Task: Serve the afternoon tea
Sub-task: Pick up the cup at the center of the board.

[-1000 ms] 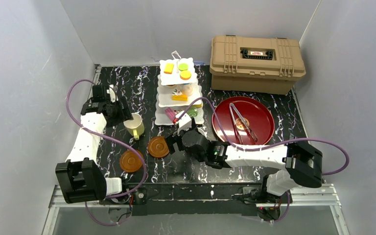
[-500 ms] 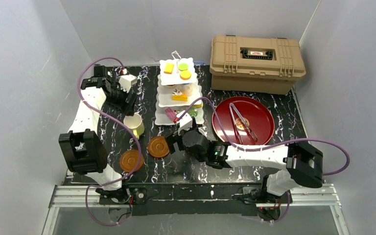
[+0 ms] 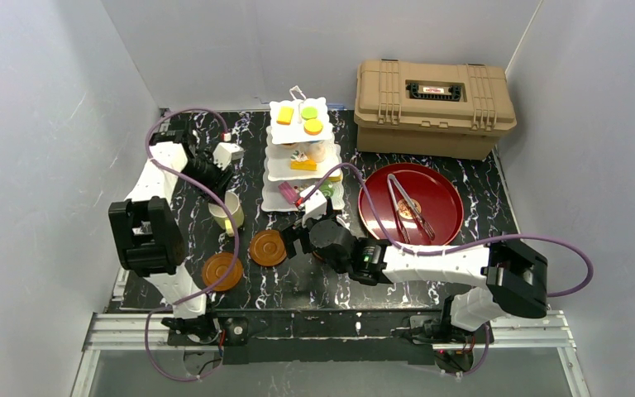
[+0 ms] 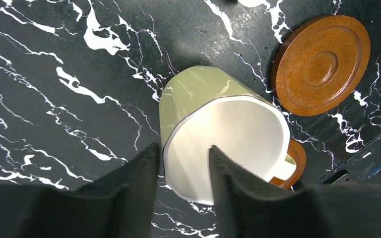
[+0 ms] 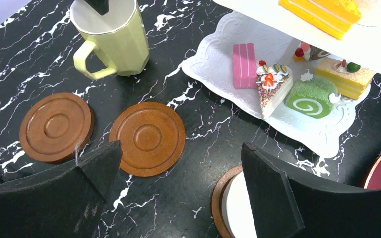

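Note:
A pale yellow-green mug [image 3: 228, 212] stands upright on the black marble table, left of the white three-tier cake stand [image 3: 302, 157]. My left gripper [image 4: 182, 146] hangs over the mug [image 4: 218, 134]. One finger is inside the rim and one outside, with a gap still between them. Two bare brown coasters [image 5: 148, 138] [image 5: 56, 126] lie in front of the mug [image 5: 114, 39]. My right gripper [image 5: 180, 146] stands wide open and holds nothing. A white mug [image 5: 235, 208] on a third coaster [image 5: 217, 198] sits partly under its right finger. Toy pastries [image 5: 310, 99] fill the stand's tiers.
A tan ribbed case [image 3: 434, 106] stands at the back right. A round red tray [image 3: 442, 194] in front of it carries metal tongs [image 3: 405, 207]. Grey walls close in the table on three sides.
My left arm has turned its wrist behind the yellow-green mug. Its gripper has come down over the rim and its jaws have narrowed. The right arm has barely moved.

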`<control>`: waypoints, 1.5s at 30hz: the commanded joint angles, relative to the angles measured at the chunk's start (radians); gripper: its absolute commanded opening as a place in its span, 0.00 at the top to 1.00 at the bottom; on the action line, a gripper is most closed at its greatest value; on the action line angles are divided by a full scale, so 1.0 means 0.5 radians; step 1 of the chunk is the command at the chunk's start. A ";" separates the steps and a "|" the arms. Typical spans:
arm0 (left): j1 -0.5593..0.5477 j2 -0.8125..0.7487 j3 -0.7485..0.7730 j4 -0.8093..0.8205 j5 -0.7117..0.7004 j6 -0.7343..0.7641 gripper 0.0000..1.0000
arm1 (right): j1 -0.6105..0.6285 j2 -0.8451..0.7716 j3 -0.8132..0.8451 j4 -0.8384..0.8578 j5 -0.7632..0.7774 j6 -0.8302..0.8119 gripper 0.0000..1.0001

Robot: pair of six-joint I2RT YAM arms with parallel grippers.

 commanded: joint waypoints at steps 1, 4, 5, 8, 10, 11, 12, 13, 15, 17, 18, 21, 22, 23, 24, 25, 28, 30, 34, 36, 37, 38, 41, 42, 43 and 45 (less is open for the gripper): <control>-0.025 0.005 -0.069 0.035 0.013 -0.027 0.67 | 0.008 -0.040 0.017 0.060 0.050 0.032 0.02; -0.039 -0.044 -0.098 0.059 0.006 -0.124 0.93 | 0.009 -0.008 0.038 0.055 0.039 0.027 0.02; -0.037 -0.072 -0.101 0.060 0.003 -0.164 0.98 | 0.008 0.007 0.047 0.057 0.030 0.022 0.02; -0.040 -0.211 -0.137 0.059 0.009 -0.270 1.00 | 0.008 0.066 0.090 0.057 0.006 -0.011 0.02; -0.040 -0.301 -0.158 0.058 -0.010 -0.389 1.00 | 0.008 0.104 0.135 0.047 -0.010 -0.033 0.02; -0.038 -0.337 -0.155 0.050 -0.034 -0.470 1.00 | 0.009 0.121 0.156 0.045 -0.023 -0.045 0.02; -0.039 -0.380 -0.147 0.028 -0.059 -0.566 1.00 | 0.008 0.135 0.176 0.045 -0.039 -0.056 0.02; -0.040 -0.417 -0.138 0.011 -0.077 -0.664 1.00 | 0.008 0.150 0.197 0.048 -0.054 -0.067 0.02; -0.039 -0.511 -0.154 0.003 -0.098 -0.864 1.00 | 0.009 0.183 0.234 0.055 -0.080 -0.088 0.02; -0.040 -0.621 -0.197 0.007 -0.061 -1.003 1.00 | 0.008 0.224 0.277 0.086 -0.111 -0.120 0.02; -0.044 -0.670 -0.224 0.014 -0.052 -1.068 1.00 | 0.011 0.247 0.302 0.096 -0.144 -0.130 0.02; -0.058 -0.780 -0.299 0.039 -0.123 -1.228 1.00 | 0.011 0.313 0.392 0.116 -0.232 -0.153 0.02; -0.061 -0.811 -0.325 0.050 -0.145 -1.274 1.00 | 0.014 0.333 0.414 0.123 -0.261 -0.159 0.02; -0.066 -0.838 -0.350 0.063 -0.165 -1.307 1.00 | 0.017 0.352 0.441 0.129 -0.290 -0.165 0.02; -0.069 -0.859 -0.364 0.073 -0.175 -1.332 1.00 | 0.022 0.374 0.468 0.128 -0.311 -0.173 0.02; -0.076 -0.871 -0.371 0.073 -0.177 -1.355 1.00 | 0.027 0.394 0.494 0.126 -0.333 -0.186 0.02; -0.115 -0.906 -0.363 0.053 -0.188 -1.403 1.00 | 0.044 0.454 0.559 0.108 -0.382 -0.221 0.02; -0.131 -0.915 -0.347 0.038 -0.198 -1.415 1.00 | 0.045 0.493 0.592 0.083 -0.399 -0.234 0.02; -0.198 -0.898 -0.341 0.036 -0.215 -1.425 1.00 | 0.046 0.548 0.637 0.043 -0.512 -0.235 0.02; -0.211 -0.890 -0.348 0.036 -0.209 -1.435 1.00 | 0.045 0.578 0.664 0.023 -0.567 -0.235 0.02; -0.219 -0.893 -0.349 0.036 -0.205 -1.440 1.00 | 0.046 0.592 0.684 0.003 -0.571 -0.234 0.02; -0.226 -0.897 -0.356 0.036 -0.202 -1.443 1.00 | 0.046 0.607 0.699 -0.013 -0.560 -0.238 0.03; -0.233 -0.932 -0.361 0.033 -0.198 -1.435 1.00 | 0.045 0.630 0.717 0.001 -0.536 -0.265 0.08; -0.233 -0.946 -0.356 0.027 -0.195 -1.426 1.00 | 0.043 0.636 0.725 0.002 -0.535 -0.273 0.11; -0.234 -0.960 -0.349 0.016 -0.197 -1.415 1.00 | 0.040 0.642 0.743 -0.003 -0.557 -0.285 0.16; -0.234 -0.980 -0.340 -0.015 -0.195 -1.388 1.00 | 0.039 0.651 0.784 -0.037 -0.581 -0.296 0.29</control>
